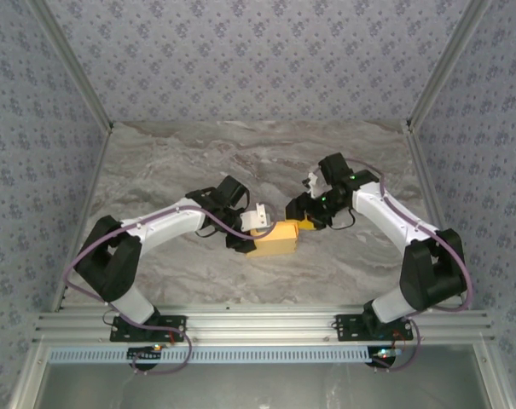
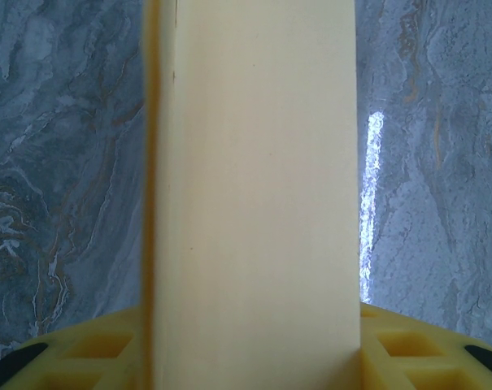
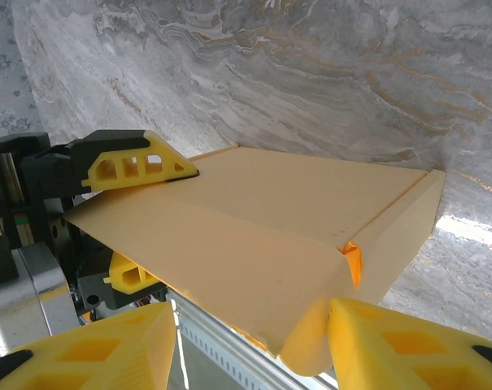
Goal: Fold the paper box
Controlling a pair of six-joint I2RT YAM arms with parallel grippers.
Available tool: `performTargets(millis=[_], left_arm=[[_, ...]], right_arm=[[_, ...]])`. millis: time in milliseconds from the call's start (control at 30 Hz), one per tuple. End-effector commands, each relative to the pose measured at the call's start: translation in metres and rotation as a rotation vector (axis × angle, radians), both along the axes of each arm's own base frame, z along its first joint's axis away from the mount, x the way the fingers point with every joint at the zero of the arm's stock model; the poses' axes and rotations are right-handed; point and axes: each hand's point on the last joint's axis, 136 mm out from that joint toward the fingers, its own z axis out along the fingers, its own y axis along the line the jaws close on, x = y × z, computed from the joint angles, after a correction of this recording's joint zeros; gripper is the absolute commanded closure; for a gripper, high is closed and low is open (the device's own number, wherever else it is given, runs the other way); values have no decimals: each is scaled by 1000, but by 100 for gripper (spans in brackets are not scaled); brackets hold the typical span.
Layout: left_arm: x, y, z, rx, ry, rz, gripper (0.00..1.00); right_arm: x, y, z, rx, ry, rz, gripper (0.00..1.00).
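The left claw (image 1: 252,232) is clamped on the paper box (image 1: 275,240), holding it by its left end. The right wrist view shows one of its yellow fingers (image 3: 140,162) pressed flat on the top panel and the other under the box. In the left wrist view the pale panel runs straight out from between those fingers and fills the whole gap. The right claw (image 3: 252,317) stands with its jaws apart at the box's right end. A folded corner flap dips between its fingers, touching the right-hand finger (image 3: 408,349). The other finger is apart from the flap, with a gap between them, so this claw grips nothing. The box sits near the middle of the marble-patterned table (image 1: 198,162), a little toward the near side, between the two claws. It has taken a shallow rectangular form, with a broad top panel and a creased side wall turned down at the right. A small slit at that corner shows deeper orange, but what lies inside is hidden. Whether its underside rests on the table or hangs just above it I cannot tell.
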Motion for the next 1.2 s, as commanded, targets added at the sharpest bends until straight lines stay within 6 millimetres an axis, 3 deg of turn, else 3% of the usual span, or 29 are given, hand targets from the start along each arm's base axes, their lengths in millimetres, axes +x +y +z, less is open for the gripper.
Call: performTargets(millis=[0,233,500,833,1167], left_arm=[[-1,3,0,2,2,19,52],[-1,1,2,-10,-4,10,52],[2,0,1,-13,-13,16,52],[-1,2,-2,-2,-25,7,51],[-1,4,-4,16,-27,-8,51]], right_arm=[[-8,11,3,28,49,19,48],[-7,3,-6,-47,40,28,55],[-6,9,-7,-1,65,-15,60],[-4,12,-7,21,81,-35,58],[2,11,9,25,58,-29,59]])
